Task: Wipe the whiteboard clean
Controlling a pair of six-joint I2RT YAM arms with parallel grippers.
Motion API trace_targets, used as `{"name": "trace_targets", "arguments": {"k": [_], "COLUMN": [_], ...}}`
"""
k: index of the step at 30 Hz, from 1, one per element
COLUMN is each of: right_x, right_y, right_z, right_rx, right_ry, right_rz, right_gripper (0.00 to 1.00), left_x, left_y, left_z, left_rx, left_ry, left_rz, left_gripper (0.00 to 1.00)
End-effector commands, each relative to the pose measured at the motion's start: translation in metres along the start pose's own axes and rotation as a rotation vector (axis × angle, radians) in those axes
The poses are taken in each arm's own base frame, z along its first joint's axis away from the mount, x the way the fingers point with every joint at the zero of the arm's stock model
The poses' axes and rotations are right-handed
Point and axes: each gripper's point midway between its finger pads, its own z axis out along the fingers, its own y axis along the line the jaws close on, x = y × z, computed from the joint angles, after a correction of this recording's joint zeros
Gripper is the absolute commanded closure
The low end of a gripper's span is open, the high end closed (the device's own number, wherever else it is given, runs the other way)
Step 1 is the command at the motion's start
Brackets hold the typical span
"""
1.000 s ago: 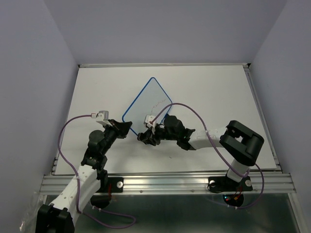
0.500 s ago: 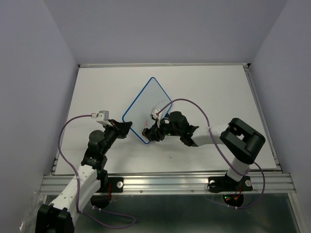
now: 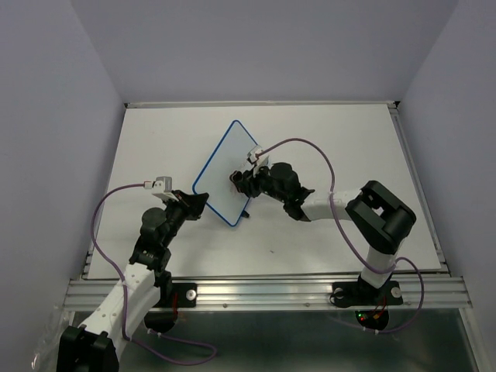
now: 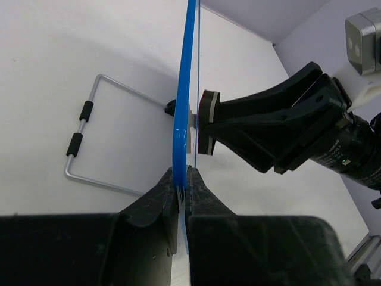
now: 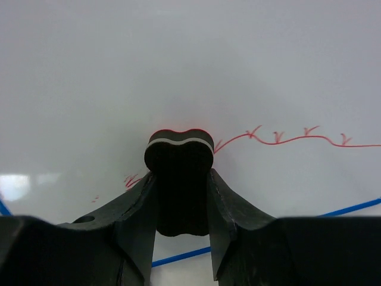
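Black fingers of the left gripper [image 4: 181, 179] are pinched tight on the thin blue frame of the whiteboard [image 4: 186, 83], right at its near corner. The board stands up on edge rather than lying flat. It sits around the middle of the white table [image 3: 333, 139], a bit left of centre, turned on a diagonal.

On the far side of that blue edge, the right gripper [image 5: 180, 185] comes in from the right. Its two fingers are clamped on a small black eraser [image 5: 178, 173] with a pale stripe near its working end. The pad looks like it's right up against the white face of the board, roughly mid-height, though I can't swear there's no sliver of a gap.

From the right wrist view, a red squiggly line [image 5: 280, 138] starts at the eraser's top right corner and wanders off to the right. A few tiny red flecks [image 5: 132, 179] sit just to its lower left.

Behind the board, a bent wire stand [image 4: 89, 143] with two black sleeves lies on the table and reaches back to the board's rear side.
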Motion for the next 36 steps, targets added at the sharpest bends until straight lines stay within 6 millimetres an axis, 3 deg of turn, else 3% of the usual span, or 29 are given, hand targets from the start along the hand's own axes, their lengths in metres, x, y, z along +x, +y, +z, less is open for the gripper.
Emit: {"name": "trace_targets", "arguments": {"k": [1, 4, 7, 12, 15, 19, 22, 27, 36], "right_x": [-0.04, -0.035, -0.025, 0.003, 0.024, 0.041, 0.037, 0.022, 0.004], "right_y": [-0.023, -0.03, -0.004, 0.066, 0.096, 0.113, 0.103, 0.066, -0.03], "right_z": [0.01, 0.014, 0.012, -0.005, -0.011, -0.014, -0.01, 0.006, 0.007], "right_rx": [0.118, 0.132, -0.023, -0.395, -0.503, -0.562, -0.482, -0.26, 0.01], "right_ry": [-0.137, -0.128, -0.098, -0.017, 0.03, 0.07, 0.047, 0.013, -0.032], "right_rz": [0.019, 0.022, -0.019, -0.062, -0.118, -0.119, -0.097, -0.072, 0.057], "right_gripper": [0.99, 0.99, 0.99, 0.98, 0.99, 0.99, 0.99, 0.99, 0.99], "left_x": [0.013, 0.013, 0.013, 0.013, 0.013, 0.013, 0.014, 0.015, 0.015], "left_y": [-0.004, -0.003, -0.003, -0.002, -0.002, -0.001, -0.002, -0.002, -0.002], "left_z": [-0.002, -0.001, -0.001, 0.0, 0.0, 0.001, 0.001, 0.001, 0.001], "left_rx": [0.019, 0.014, 0.012, 0.007, 0.007, 0.004, 0.006, 0.01, 0.007], "left_ry": [0.07, 0.074, 0.075, 0.073, 0.075, 0.08, 0.083, 0.086, 0.09], "left_rz": [0.01, 0.009, 0.007, 0.008, 0.008, 0.012, 0.011, 0.011, 0.013], "left_gripper": [1.0, 1.0, 1.0, 1.0, 1.0, 1.0, 1.0, 1.0, 1.0]}}
